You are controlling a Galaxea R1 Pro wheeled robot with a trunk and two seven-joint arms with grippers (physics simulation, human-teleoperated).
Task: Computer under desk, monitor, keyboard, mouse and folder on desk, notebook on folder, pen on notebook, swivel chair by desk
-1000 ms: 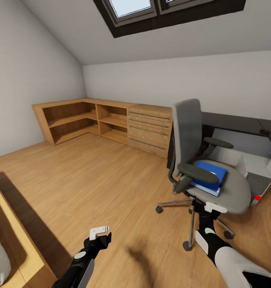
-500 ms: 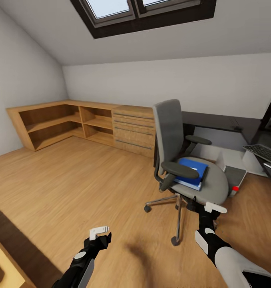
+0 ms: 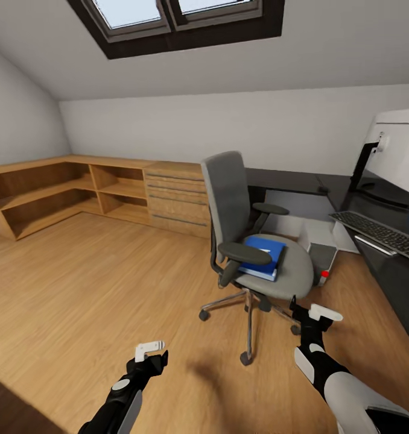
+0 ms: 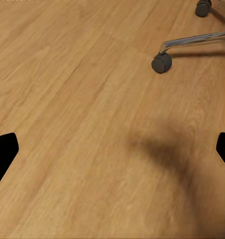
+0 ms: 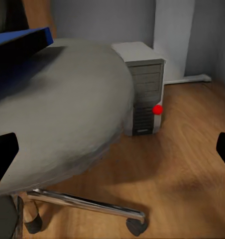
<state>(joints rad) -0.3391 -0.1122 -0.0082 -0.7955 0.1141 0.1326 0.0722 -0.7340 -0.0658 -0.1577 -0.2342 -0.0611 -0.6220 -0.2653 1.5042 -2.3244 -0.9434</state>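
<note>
The monitor point(image 3: 403, 154) is cut off by the head view's right edge, and its screen side cannot be seen. The keyboard point(image 3: 379, 234) is clipped by the same edge, as is the desk point(image 3: 301, 181). The computer point(image 3: 320, 253) is partly hidden behind the swivel chair point(image 3: 244, 241). Part of the folder point(image 3: 262, 256) is covered by an armrest.

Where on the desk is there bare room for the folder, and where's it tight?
The desk shows a bare black stretch along the back wall, between the chair back and the monitor. The right wing is crowded: the keyboard fills the front edge, the monitor stand behind it. The folder lies on the seat.
</note>
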